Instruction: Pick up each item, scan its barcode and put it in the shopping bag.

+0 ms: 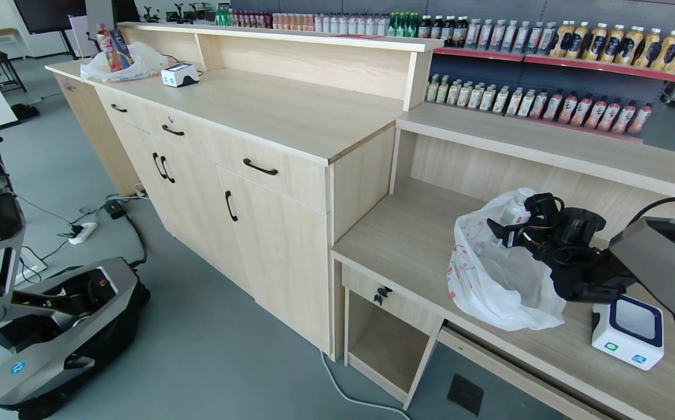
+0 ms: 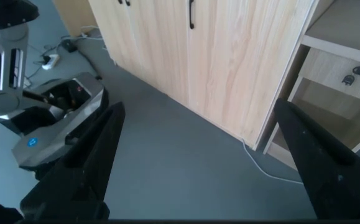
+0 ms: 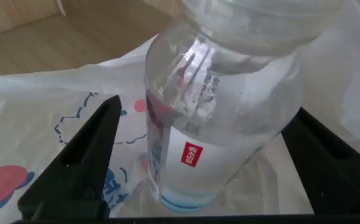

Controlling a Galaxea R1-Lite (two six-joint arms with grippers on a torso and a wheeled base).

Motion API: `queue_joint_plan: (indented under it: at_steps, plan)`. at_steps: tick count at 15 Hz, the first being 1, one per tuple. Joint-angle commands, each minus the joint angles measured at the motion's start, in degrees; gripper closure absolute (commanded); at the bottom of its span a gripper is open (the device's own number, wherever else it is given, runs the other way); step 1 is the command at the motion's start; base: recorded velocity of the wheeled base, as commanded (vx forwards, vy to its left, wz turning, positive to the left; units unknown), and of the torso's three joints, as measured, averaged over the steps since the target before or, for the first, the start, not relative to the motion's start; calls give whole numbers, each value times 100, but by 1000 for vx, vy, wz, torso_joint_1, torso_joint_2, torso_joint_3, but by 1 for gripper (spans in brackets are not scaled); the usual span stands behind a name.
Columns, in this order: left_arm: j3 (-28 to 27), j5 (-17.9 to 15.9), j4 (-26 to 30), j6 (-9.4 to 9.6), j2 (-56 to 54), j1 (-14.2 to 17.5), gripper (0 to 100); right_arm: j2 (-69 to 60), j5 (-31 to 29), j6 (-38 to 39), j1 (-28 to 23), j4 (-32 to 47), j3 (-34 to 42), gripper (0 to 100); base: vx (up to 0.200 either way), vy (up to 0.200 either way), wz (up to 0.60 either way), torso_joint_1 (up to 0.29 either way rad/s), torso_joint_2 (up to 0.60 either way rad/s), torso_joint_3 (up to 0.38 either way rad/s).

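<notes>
In the head view, find the right gripper (image 1: 503,228) at the mouth of the shopping bag (image 1: 489,291) on the lower desk (image 1: 407,239), with the bottle (image 1: 515,211) right at it. In the left wrist view, note the left gripper (image 2: 198,165) spread wide above the floor (image 2: 167,134). In the right wrist view, you can tell that the bottle (image 3: 223,137), over the bag, is not gripped.

Pale wood counter (image 1: 290,111) with black-handled drawers (image 1: 226,153) and cupboard doors (image 1: 282,256), lower desk (image 1: 398,233) stepped down beside it, grey floor (image 1: 209,350) with a white power strip (image 1: 83,233), red shelves (image 1: 553,63) of bottled drinks (image 1: 600,44) along the dark back wall (image 1: 605,11).
</notes>
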Motion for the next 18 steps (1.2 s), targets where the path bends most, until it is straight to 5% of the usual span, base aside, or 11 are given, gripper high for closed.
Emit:
queue_joint_plan:
  at_steps: [1,3,11,18]
  plan:
    - [0,2,0,-1,-2,2,0,-281,224,28,-26,-9,-24,0,0,0,0,0,0,0]
    - [0,2,0,-1,-2,2,0,-1054,681,-25,-26,237,337,0,0,0,0,0,0,0]
    - [0,2,0,-1,-2,2,0,-5704,619,-1097,-465,2645,3123,0,0,0,-75,0,0,0]
    - [0,2,0,-1,-2,2,0,-6574,83,-1264,-1388,5194,1690,0,0,0,-600,2,2,4]
